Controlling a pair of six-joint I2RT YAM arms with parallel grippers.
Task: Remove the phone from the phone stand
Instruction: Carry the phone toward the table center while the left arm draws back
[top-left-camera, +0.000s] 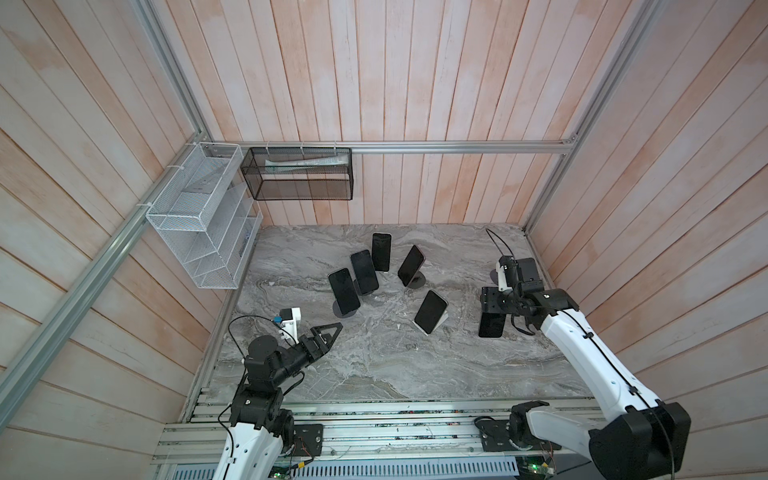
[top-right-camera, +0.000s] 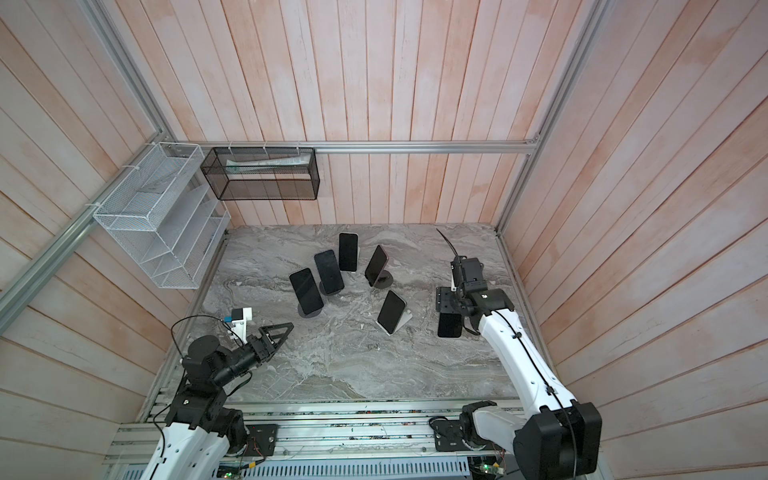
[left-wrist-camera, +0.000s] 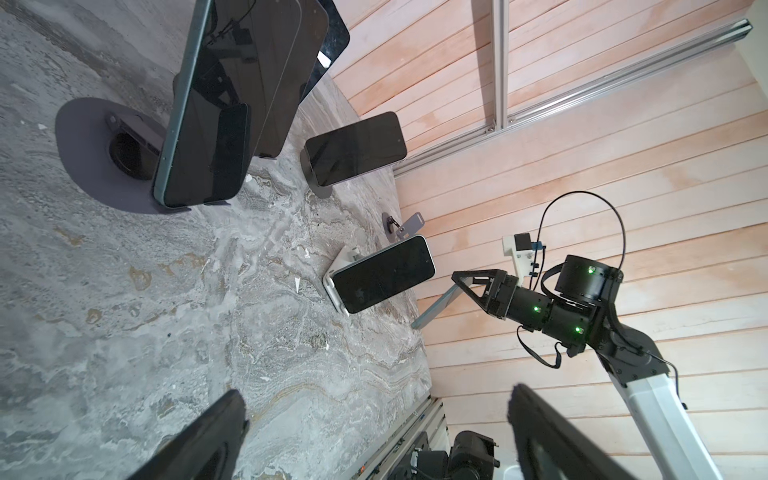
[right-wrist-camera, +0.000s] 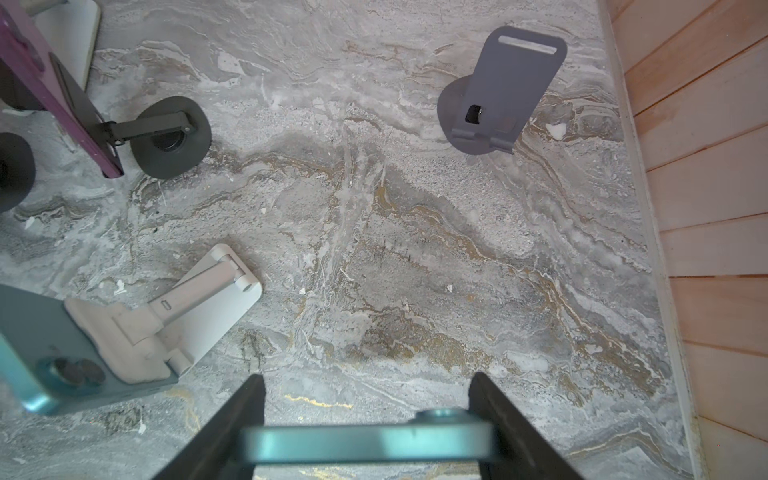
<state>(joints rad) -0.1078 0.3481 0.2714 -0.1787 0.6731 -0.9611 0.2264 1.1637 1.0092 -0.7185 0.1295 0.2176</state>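
1. Left gripper (top-left-camera: 328, 332): nearest the front, low over the table's left side, jaws fully spread and holding nothing. It is well apart from all phones.
2. Right gripper (right-wrist-camera: 368, 386): on the right side, jaws partly closed and clamped on the phone (right-wrist-camera: 365, 442) across its narrow edges, near the camera end.
3. Phone: teal body with a dark screen, off its stand. In a top view it hangs below the jaws (top-left-camera: 491, 324), lower end near the table. Whether it touches cannot be told.
4. Stand (right-wrist-camera: 503, 89): grey, empty and upright on its round base, beyond the phone and well apart from it.
5. Step in hand, as judged: removal looks done and set-down remains. Advice:
   - Lower slowly and tip the phone flat.
   - Open the jaws only once the table bears it.
   - The edges are smooth, so a tilt may let it slip.
   - Keep clear of the white stand (right-wrist-camera: 199, 303) just to the left.
6. Five other phones (top-left-camera: 364, 272): propped on their own stands in a loose arc at mid-table, screens dark. They call for no touching.
7. Table (top-left-camera: 374, 365): grey marbled slab with white flecks, bare between the stands.
8. Walls (top-left-camera: 415, 83): pale pink wood planks on three sides, framed by aluminium rails.
9. White rack (top-left-camera: 195, 216): wire mesh, hung on the left wall.
10. Black basket (top-left-camera: 299, 174): wire mesh, on the back wall, holding a pale flat item, unidentified.
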